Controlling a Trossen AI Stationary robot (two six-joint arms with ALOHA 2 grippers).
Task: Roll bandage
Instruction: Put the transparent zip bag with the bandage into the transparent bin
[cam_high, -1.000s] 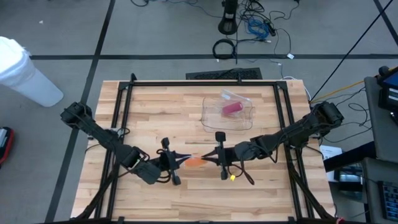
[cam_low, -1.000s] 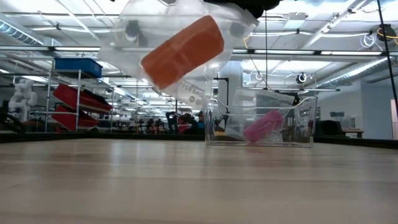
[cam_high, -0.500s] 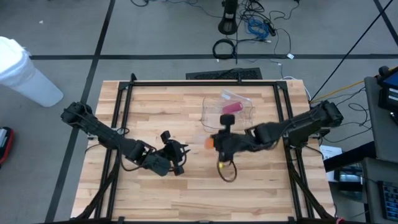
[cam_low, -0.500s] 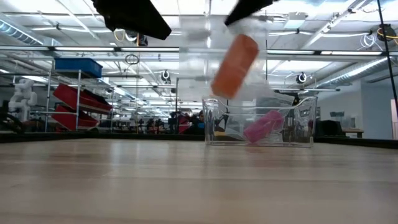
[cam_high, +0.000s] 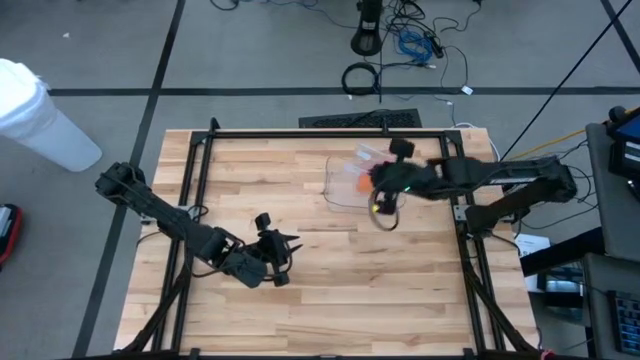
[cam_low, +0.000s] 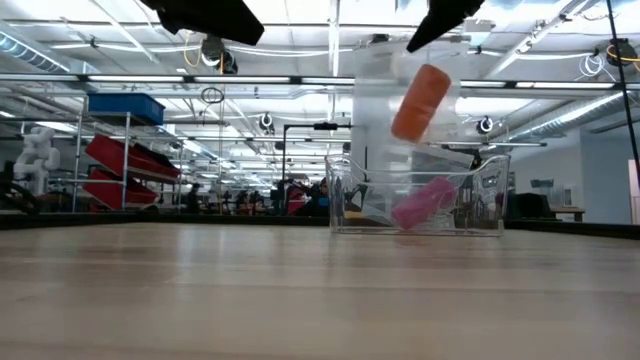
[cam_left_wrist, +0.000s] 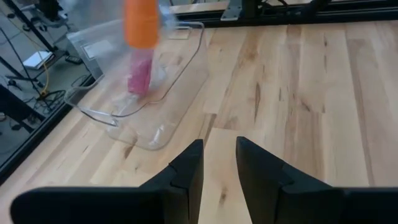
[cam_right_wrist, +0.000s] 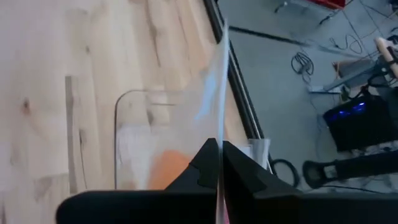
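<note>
Two arms over the wooden table (cam_high: 300, 310). Right gripper (cam_high: 372, 181) sits above the clear tray (cam_high: 335, 195) at the far middle of the table, fingers pinched fully together on the edge of a clear plastic bag (cam_low: 400, 75). Right wrist view shows the bag's thin film (cam_right_wrist: 214, 99) clamped between the two dark fingers (cam_right_wrist: 202, 168), with an orange blur (cam_right_wrist: 163, 169) and the tray outline below. Inside the bag hangs an orange bandage roll (cam_low: 421, 102), tilted, in the air just above the tray (cam_low: 345, 200), not touching it in the low view. From above the orange roll (cam_high: 362, 185) shows only as a small patch beside the gripper, over the tray.

A pink bandage roll (cam_low: 424, 202) lies inside the tray, tilted; also seen in the left wrist view (cam_left_wrist: 138, 78), under the blurred orange roll (cam_left_wrist: 142, 23).

Left gripper (cam_high: 280, 256) is at the near-left part of the table, well apart from the tray and bag. Its fingers (cam_left_wrist: 189, 174) stand slightly apart, a narrow gap between them, nothing held; bare wood shows through the gap. It points toward the tray (cam_left_wrist: 155, 134).

White bin (cam_high: 40, 115) on the floor far left, cables (cam_high: 400, 45) on the floor beyond the table.
</note>
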